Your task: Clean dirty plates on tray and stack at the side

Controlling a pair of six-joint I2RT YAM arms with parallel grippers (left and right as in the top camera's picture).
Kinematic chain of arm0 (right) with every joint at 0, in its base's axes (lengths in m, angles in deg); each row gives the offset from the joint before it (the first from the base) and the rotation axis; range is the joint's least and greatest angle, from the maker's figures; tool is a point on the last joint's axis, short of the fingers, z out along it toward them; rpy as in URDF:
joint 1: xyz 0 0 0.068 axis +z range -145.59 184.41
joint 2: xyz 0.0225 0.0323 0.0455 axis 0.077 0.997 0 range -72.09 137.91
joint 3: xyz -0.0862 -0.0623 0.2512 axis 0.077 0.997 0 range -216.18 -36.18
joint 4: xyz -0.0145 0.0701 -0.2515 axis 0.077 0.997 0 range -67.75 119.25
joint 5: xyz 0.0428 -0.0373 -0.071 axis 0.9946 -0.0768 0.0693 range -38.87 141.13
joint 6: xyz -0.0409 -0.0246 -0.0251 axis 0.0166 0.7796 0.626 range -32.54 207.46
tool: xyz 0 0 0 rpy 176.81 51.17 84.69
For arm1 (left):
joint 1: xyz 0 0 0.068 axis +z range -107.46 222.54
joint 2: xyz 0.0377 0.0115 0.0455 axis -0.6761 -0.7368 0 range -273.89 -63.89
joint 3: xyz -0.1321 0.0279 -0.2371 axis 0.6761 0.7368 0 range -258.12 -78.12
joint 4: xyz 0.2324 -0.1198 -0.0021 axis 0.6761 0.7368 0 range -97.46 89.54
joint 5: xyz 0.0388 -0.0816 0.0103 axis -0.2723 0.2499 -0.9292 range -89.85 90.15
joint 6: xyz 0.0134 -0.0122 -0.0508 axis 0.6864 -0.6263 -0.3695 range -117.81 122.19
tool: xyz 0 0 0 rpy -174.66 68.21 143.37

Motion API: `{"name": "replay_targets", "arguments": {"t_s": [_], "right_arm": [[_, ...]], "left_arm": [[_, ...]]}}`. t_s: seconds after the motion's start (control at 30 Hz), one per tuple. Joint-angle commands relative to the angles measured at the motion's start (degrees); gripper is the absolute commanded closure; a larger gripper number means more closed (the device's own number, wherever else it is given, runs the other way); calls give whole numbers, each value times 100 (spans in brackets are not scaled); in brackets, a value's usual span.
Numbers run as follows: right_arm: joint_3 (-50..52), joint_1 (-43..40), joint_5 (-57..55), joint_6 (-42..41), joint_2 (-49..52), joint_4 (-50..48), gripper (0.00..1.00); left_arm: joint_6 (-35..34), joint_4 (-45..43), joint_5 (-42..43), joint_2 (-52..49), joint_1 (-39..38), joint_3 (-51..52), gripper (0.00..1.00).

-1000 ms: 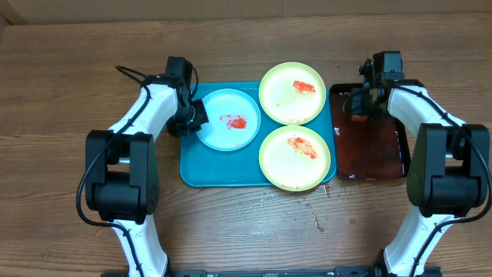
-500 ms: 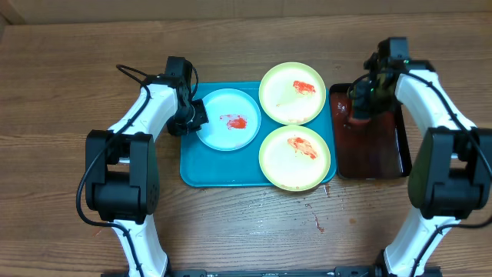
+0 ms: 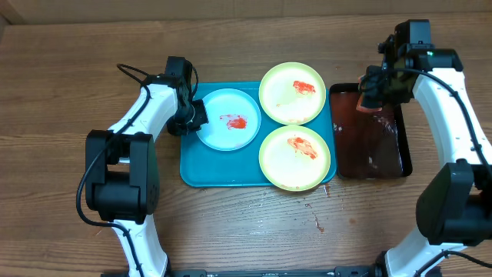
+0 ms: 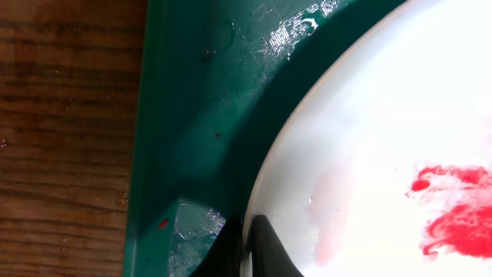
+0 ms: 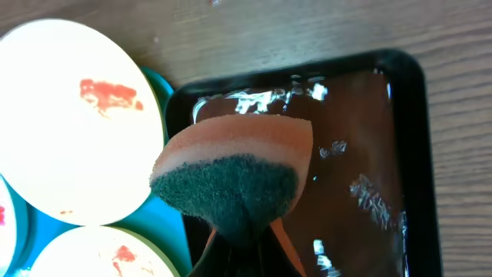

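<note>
Three plates lie on the teal tray [image 3: 201, 171], each with a red smear: a light-blue-rimmed plate [image 3: 229, 119] at the left and two yellow-green-rimmed plates [image 3: 292, 93] [image 3: 296, 158] at the right. My left gripper [image 3: 195, 115] is shut on the blue plate's left rim; the left wrist view shows its fingers [image 4: 247, 248] pinching the rim of this plate [image 4: 369, 154] above the tray [image 4: 192, 115]. My right gripper [image 3: 370, 98] is shut on an orange-and-green sponge [image 5: 231, 181] and holds it above the dark tray's far left corner.
A narrow black-rimmed dark reddish tray [image 3: 375, 142], wet inside, lies right of the teal tray; it also shows in the right wrist view [image 5: 361, 154]. Small red specks mark the wooden table [image 3: 319, 225] in front of the trays.
My right arm has swung outward and lifted with the sponge, from down in the dark tray to above its far left corner. The left arm and plates have not moved.
</note>
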Motion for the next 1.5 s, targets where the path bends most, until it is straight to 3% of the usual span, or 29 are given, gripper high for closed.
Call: {"name": "replay_targets", "arguments": {"t_s": [0.0,0.37,0.77,1.13,1.47], "right_arm": [[-131,22,31,20,-527,-175,96],[-109,33,-861,-33,-1832,-96,96],[603,37,-935,-48,-2461,-509,96],[636,96,326,-450,-1893,72,96],[-46,1141,1237,-1032,-1110,15,96]], "left_arm": [[153,15,-149,-216,-2,-13,96],[160,46,-149,-216,-2,-13,96],[212,98,-131,-216,-2,-13,96],[282,210,-81,-216,-2,-13,96],[280,212,-81,-216,-2,-13,96]]}}
